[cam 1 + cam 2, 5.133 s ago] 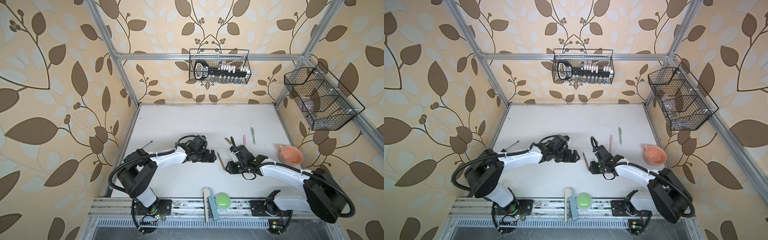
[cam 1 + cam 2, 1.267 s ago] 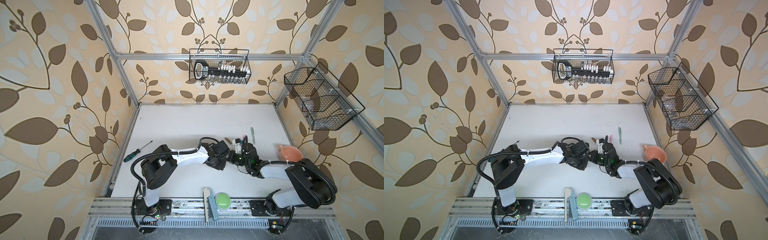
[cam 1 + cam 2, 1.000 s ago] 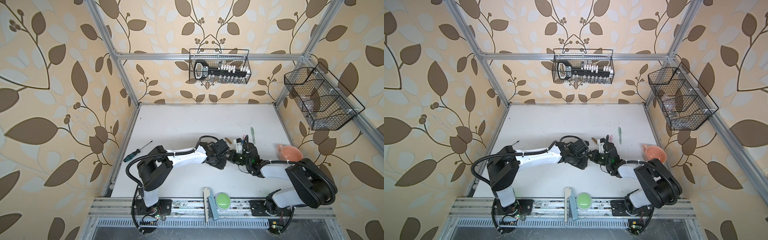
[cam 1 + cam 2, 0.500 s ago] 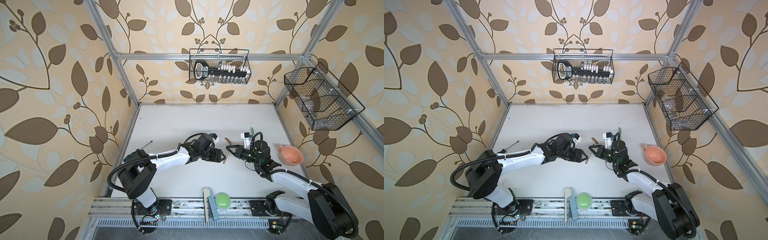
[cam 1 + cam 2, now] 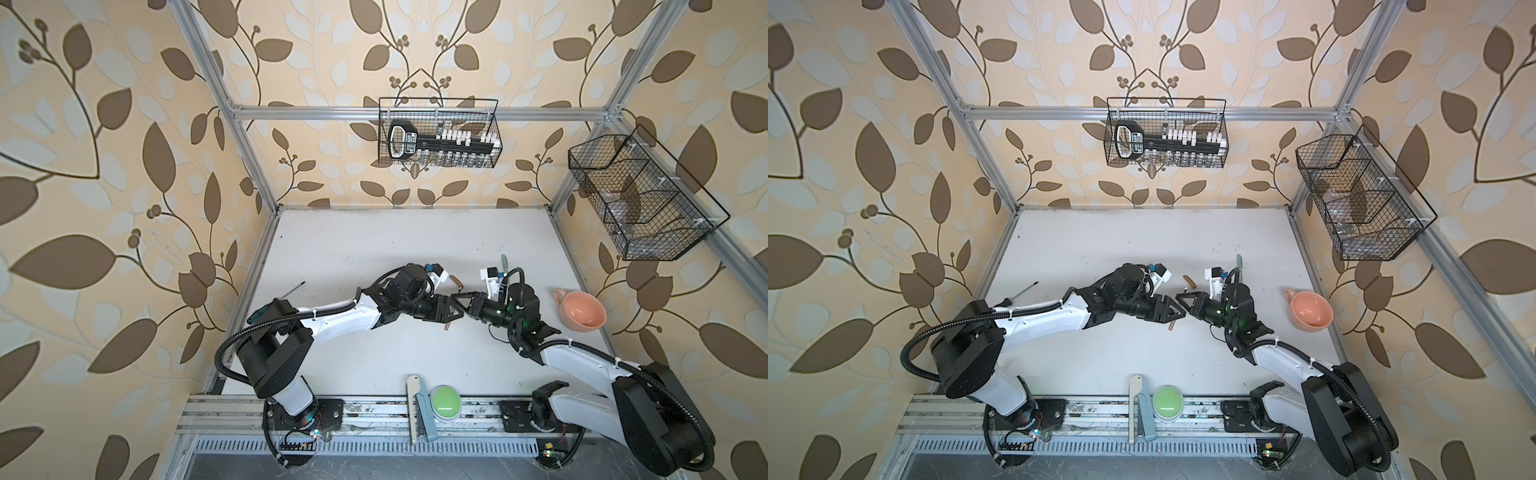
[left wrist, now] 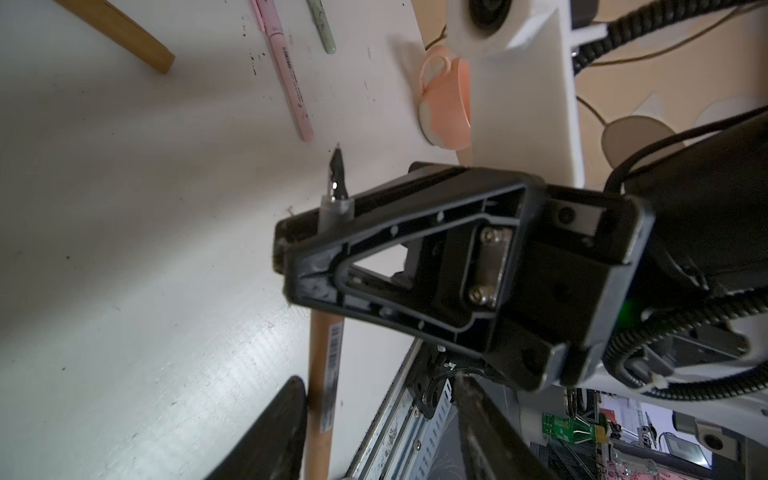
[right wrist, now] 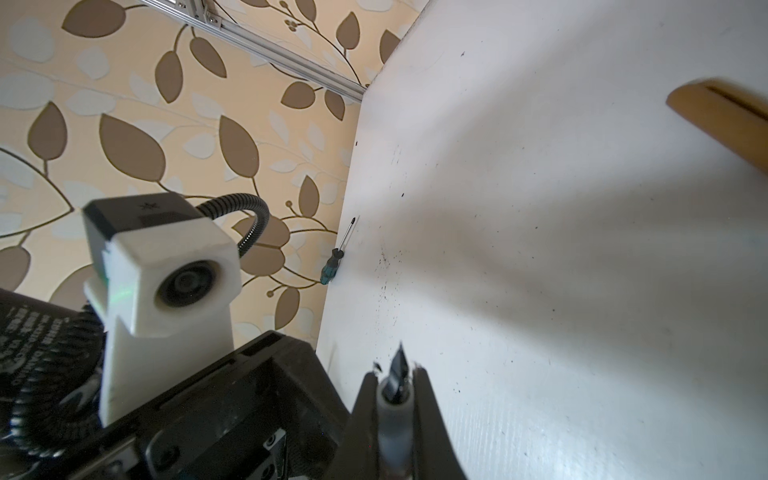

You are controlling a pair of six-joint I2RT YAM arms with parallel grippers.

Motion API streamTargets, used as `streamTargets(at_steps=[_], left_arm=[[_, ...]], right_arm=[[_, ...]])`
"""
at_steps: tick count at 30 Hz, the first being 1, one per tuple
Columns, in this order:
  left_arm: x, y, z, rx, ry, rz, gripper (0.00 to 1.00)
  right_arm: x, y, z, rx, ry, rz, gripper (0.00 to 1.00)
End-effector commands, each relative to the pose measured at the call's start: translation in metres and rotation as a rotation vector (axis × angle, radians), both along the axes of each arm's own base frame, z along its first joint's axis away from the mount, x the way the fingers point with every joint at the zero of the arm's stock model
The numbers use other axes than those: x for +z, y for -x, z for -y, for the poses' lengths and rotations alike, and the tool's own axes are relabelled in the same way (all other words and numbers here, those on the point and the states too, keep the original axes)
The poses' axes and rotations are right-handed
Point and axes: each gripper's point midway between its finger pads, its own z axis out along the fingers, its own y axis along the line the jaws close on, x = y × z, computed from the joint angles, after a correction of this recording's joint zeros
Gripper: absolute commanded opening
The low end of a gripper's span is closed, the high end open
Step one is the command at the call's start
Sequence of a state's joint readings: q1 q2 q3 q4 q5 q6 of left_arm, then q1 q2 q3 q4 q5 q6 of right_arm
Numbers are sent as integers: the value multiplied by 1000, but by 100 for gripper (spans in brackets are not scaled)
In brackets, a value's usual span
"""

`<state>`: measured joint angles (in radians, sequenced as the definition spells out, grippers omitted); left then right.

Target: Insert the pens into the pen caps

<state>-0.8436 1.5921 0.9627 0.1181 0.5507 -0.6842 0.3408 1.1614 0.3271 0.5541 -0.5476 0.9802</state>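
1. In both top views the right gripper [image 5: 460, 302] and the left gripper [image 5: 452, 311] meet nose to nose above the middle of the white table [image 5: 374, 249]. The tail of the slim brown plastic marker pen [image 5: 447, 326] sticks out below them. The short stubby brown plastic cap [image 5: 457, 281] lies on the table just behind, and nothing touches it.
2. In the left wrist view the right gripper's jaws are clamped on the pen's grey neck, with the dark pointed tip [image 6: 337, 174] free beyond them. The left gripper's fingers [image 6: 282, 428] stand wide apart. The barrel runs just beside one finger, and they grip nothing.
3. In the right wrist view only a short tip shows past the closed fingers [image 7: 428, 411]. The cap [image 7: 723, 120] lies farther off, cut off by the right edge.
4. The step in hand looks like passing the pen to the left gripper. The right gripper should then probably take the cap by its closed end, line its mouth up with the pen's axis and push straight.
5. The hold sits very near the tip, so the cap may meet the fingers before it seats. A grip lower on the barrel would likely help.
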Motion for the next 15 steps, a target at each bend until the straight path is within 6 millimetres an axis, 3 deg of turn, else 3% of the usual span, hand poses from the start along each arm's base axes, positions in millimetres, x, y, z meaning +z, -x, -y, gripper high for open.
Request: streamTargets(at_steps=[1, 15], left_arm=[[9, 9, 4, -51, 32, -1, 56], [3, 15, 14, -104, -11, -8, 50]], right_arm=[[6, -1, -2, 1, -32, 14, 0], [13, -5, -5, 5, -59, 29, 0]])
